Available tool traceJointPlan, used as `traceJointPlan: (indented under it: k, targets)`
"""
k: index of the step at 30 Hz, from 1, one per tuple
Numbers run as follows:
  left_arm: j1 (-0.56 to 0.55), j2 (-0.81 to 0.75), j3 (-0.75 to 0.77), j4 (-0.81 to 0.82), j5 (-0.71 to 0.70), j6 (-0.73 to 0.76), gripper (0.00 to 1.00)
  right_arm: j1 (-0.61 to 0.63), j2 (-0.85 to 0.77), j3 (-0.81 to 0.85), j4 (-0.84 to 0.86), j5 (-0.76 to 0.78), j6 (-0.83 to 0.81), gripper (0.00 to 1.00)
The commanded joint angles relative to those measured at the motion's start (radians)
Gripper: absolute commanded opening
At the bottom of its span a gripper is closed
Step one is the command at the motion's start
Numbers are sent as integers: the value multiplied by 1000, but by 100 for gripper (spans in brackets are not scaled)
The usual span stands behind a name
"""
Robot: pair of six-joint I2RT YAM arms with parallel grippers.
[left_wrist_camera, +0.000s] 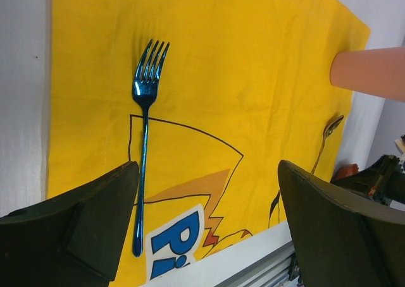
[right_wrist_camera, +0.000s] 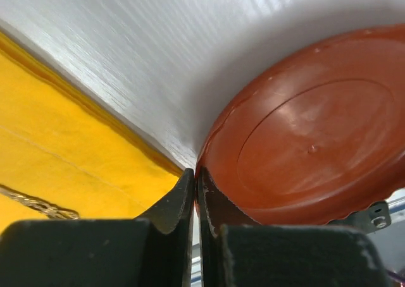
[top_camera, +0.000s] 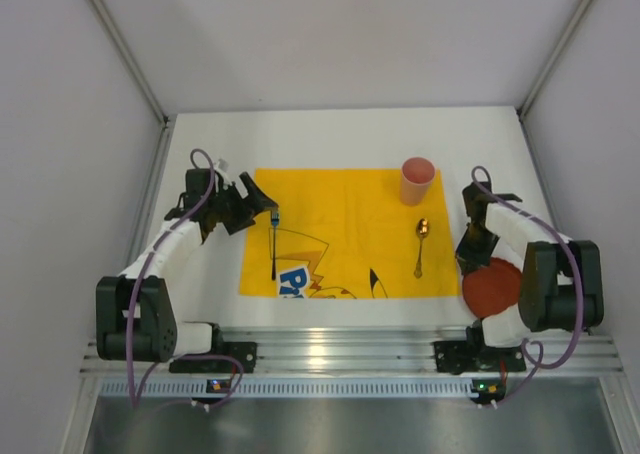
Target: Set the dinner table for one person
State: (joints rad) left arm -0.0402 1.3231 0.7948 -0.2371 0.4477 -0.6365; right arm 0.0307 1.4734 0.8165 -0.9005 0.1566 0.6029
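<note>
Top external view: the dinner table (top_camera: 340, 134) fills the centre, with a yellow cloth (top_camera: 350, 244) spread mid-frame. The left gripper (left_wrist_camera: 205, 173) gapes, released, beside the blue fork (left_wrist_camera: 144, 135). The right gripper (right_wrist_camera: 195, 179) is clenched, tips against the red plate (right_wrist_camera: 310, 135) at lower right.

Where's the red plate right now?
Top view: the red plate sits on the white table, right side, just off the near-right corner of the yellow cloth, with the right gripper at its rim.

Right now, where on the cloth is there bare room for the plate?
Bare: the yellow cloth middle, between fork and spoon, nearer than the cup. Crowded: the table strip right of the cloth, taken by the red plate.
</note>
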Motion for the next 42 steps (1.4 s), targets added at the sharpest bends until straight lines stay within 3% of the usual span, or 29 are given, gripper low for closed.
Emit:
traceJointPlan:
  k: [1, 9, 14, 20, 22, 25, 34, 42]
  targets:
    - [3, 4, 52, 45, 9, 20, 96, -23, -64, 151, -53, 90, -26, 0]
    - [3, -5, 84, 7, 20, -14, 95, -11, -26, 735, -202, 205, -52, 0]
    - [3, -47, 139, -79, -12, 8, 96, 224, 122, 1141, -290, 308, -72, 0]
    - [5, -179, 138, -189, -121, 21, 97, 598, 309, 1360, -267, 268, -176, 0]
    - [5, -247, 133, -246, -190, 26, 98, 719, 365, 1385, -261, 258, -205, 0]
    - [5, -341, 132, -303, -301, 43, 99, 797, 409, 1382, -256, 206, -201, 0]
    - [5, -509, 142, -504, -469, 29, 98, 833, 419, 988, -54, 55, -195, 0]
    - [5, -559, 195, -602, -452, 31, 99, 857, 528, 941, 86, -83, -218, 0]
